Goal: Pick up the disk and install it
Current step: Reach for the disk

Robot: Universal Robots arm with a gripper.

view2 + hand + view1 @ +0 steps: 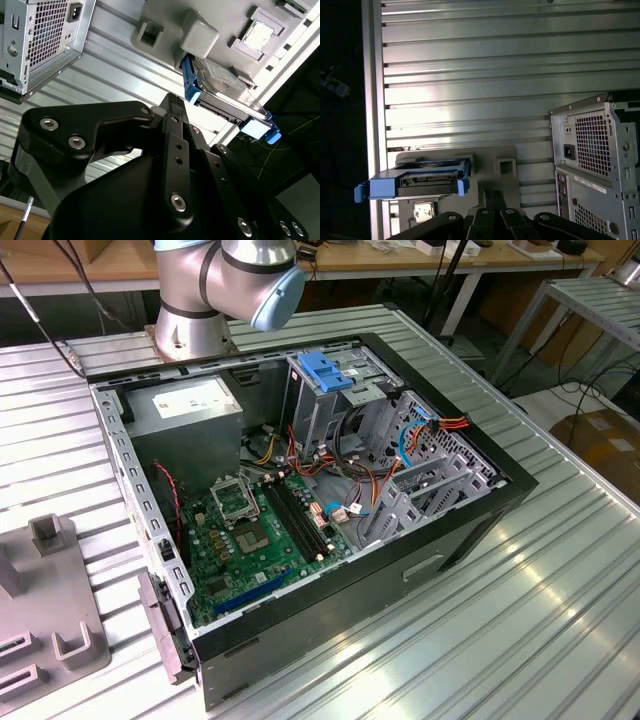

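Blue plastic edges the disk (427,177), which rests in a grey holder (507,152) on the ribbed metal tabletop (495,75), outside the computer case (330,490). In both wrist views the black gripper (172,100) hangs near the disk without touching it, its fingers (175,125) drawn close together and holding nothing. In the exterior view the case lies open on its side, a blue latch (325,370) atop its drive cage.

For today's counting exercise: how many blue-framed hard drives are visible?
1: the black-and-silver disk in its blue plastic frame, on the grey fixture plate; the computer case may hide others.
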